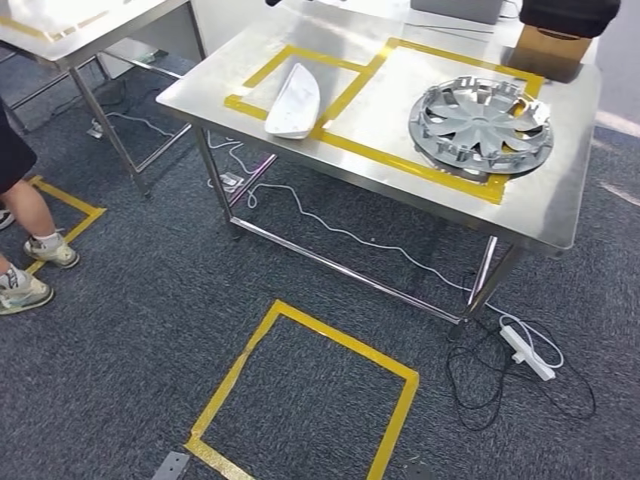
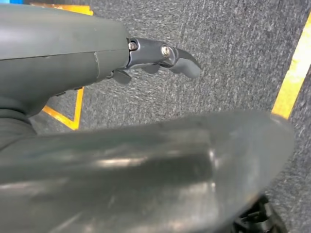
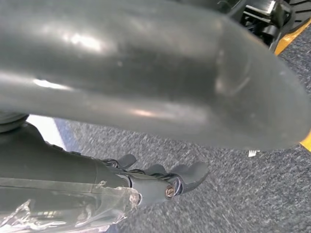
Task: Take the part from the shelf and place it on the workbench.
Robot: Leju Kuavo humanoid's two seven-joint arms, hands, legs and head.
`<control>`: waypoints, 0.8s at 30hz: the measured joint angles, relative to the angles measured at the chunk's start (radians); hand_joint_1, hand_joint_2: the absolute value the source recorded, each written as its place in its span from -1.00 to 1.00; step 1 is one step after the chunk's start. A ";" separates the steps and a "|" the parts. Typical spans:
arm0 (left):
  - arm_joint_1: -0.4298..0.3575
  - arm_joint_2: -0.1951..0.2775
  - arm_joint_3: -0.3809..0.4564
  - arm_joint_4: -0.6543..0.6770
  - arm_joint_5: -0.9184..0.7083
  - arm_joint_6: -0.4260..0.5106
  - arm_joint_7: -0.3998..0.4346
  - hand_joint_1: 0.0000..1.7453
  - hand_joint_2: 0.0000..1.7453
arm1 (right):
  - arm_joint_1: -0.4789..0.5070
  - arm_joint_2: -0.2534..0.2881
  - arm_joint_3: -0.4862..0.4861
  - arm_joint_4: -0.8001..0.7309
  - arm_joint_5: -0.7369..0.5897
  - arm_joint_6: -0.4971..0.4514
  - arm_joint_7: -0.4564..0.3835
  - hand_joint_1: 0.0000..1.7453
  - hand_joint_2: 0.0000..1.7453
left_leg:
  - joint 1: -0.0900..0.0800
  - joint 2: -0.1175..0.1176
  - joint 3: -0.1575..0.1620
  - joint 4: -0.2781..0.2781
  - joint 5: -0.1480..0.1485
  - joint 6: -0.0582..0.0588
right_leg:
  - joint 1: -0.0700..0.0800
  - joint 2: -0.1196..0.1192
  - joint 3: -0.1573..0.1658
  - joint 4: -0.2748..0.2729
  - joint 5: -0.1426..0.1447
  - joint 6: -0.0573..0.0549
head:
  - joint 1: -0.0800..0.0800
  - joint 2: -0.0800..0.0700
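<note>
A steel bench [image 1: 377, 205] with a brushed, shiny top carries yellow tape [image 1: 411, 165] squares. In one square lies a white, curved, smooth-shelled part [image 1: 294, 100]; in the next a round silver wheel cover [image 1: 481, 125] with spokes lies flat. A brown cardboard box [image 1: 555, 50] sits at the far edge. White cable [image 1: 340, 235] trails over dark, nubby carpet [image 1: 136, 370] to a power strip [image 1: 528, 352]. A person's shoes [image 1: 26, 270] stand at the left. The left hand [image 2: 161, 56] and right hand [image 3: 172, 179] hang over carpet, dark fingers [image 2: 185, 63] held out straight, gripping nothing.
</note>
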 joint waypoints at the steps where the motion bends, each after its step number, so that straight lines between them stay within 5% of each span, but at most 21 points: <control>1: 0.000 -0.001 0.000 0.000 0.000 0.000 0.000 -1.00 -1.00 | -0.001 0.000 0.000 0.000 0.000 0.000 0.000 -1.00 -1.00 | 0.001 -0.014 -0.002 -0.001 0.001 0.003 | 0.000 -0.011 0.005 -0.004 -0.002 0.005 | 0.000 0.000; 2: 0.002 -0.002 0.000 0.000 0.000 0.000 0.000 -1.00 -1.00 | -0.003 -0.001 0.000 0.000 0.000 0.000 0.000 -1.00 -1.00 | 0.003 -0.026 -0.002 -0.003 0.002 0.008 | -0.001 -0.008 0.009 -0.004 -0.005 0.011 | 0.000 0.000; 4: 0.004 -0.002 0.000 0.000 0.000 0.000 0.000 -1.00 -1.00 | -0.005 -0.001 0.000 0.000 0.000 0.000 0.000 -1.00 -1.00 | 0.007 -0.050 -0.002 -0.007 0.005 0.018 | -0.005 0.041 -0.003 0.036 -0.037 0.021 | 0.003 0.000; 6: 0.000 -0.004 0.001 0.000 -0.002 0.001 -0.001 -1.00 -1.00 | -0.002 -0.001 0.000 0.000 0.001 0.000 0.000 -1.00 -1.00 | 0.008 -0.075 -0.004 -0.008 0.008 0.027 | -0.007 0.100 -0.060 0.159 -0.102 0.025 | 0.007 0.000; 8: -0.002 -0.007 0.001 0.000 -0.007 0.002 -0.001 -1.00 -1.00 | 0.003 -0.003 0.000 0.000 0.001 0.000 0.000 -1.00 -1.00 | 0.007 -0.105 -0.005 -0.008 0.009 0.030 | -0.006 0.114 -0.121 0.276 -0.141 0.024 | 0.008 0.000; 9: -0.002 -0.008 0.001 0.000 -0.009 0.003 -0.001 -1.00 -1.00 | 0.004 -0.003 0.000 0.000 0.001 0.000 0.000 -1.00 -1.00 | 0.007 -0.120 -0.005 -0.008 0.010 0.030 | -0.006 0.115 -0.132 0.288 -0.131 0.023 | 0.008 0.000; 11: -0.002 -0.009 0.002 0.000 -0.012 0.006 -0.001 -1.00 -1.00 | 0.003 -0.004 0.000 0.000 0.002 0.000 -0.001 -1.00 -1.00 | 0.007 -0.149 -0.004 -0.007 0.011 0.028 | -0.007 0.129 -0.098 0.194 -0.059 0.017 | 0.008 0.000; 13: -0.005 -0.011 0.002 0.000 -0.016 0.009 -0.001 -1.00 -1.00 | 0.003 -0.005 0.000 0.000 0.002 0.000 -0.002 -1.00 -1.00 | 0.006 -0.177 -0.006 -0.005 0.015 0.022 | -0.012 0.182 -0.043 0.059 0.004 0.011 | 0.008 0.000; 15: -0.007 -0.012 0.002 0.000 -0.018 0.010 -0.001 -1.00 -1.00 | 0.002 -0.006 0.000 0.000 0.003 0.000 -0.003 -1.00 -1.00 | 0.008 -0.200 -0.013 -0.005 0.021 0.011 | -0.015 0.215 -0.021 0.004 0.019 0.006 | 0.008 0.000; 17: -0.005 -0.011 0.003 0.000 -0.019 0.011 -0.001 -1.00 -1.00 | 0.001 -0.006 0.000 0.000 0.003 0.000 -0.004 -1.00 -1.00 | 0.011 -0.221 -0.020 -0.011 0.030 -0.003 | -0.013 0.195 -0.018 -0.002 0.024 -0.002 | 0.008 0.000; 18: -0.003 -0.011 0.004 0.000 -0.019 0.011 -0.001 -1.00 -1.00 | 0.000 -0.006 0.000 0.000 0.003 0.000 -0.005 -1.00 -1.00 | 0.010 -0.211 -0.023 -0.009 0.029 -0.009 | -0.014 0.182 -0.016 -0.005 0.028 -0.008 | 0.007 0.000; 21: -0.006 -0.012 0.004 0.000 -0.019 0.012 -0.001 -1.00 -1.00 | -0.002 -0.006 -0.001 0.000 0.004 0.000 -0.006 -1.00 -1.00 | 0.004 -0.121 -0.080 0.104 -0.043 -0.022 | -0.016 0.136 -0.015 -0.013 0.035 -0.019 | -0.005 0.000; 23: -0.010 -0.014 0.004 0.000 -0.019 0.012 -0.001 -1.00 -1.00 | 0.002 -0.007 -0.001 0.000 0.004 0.000 -0.006 -1.00 -1.00 | 0.007 -0.091 -0.139 0.231 -0.098 -0.029 | -0.015 0.101 -0.016 -0.013 0.035 -0.020 | -0.008 0.000; 24: -0.010 -0.015 0.004 0.000 -0.019 0.012 -0.001 -1.00 -1.00 | 0.003 -0.007 -0.002 0.000 0.004 0.000 -0.006 -1.00 -1.00 | 0.009 -0.086 -0.151 0.259 -0.101 -0.031 | -0.015 0.084 -0.017 -0.013 0.034 -0.020 | -0.009 0.000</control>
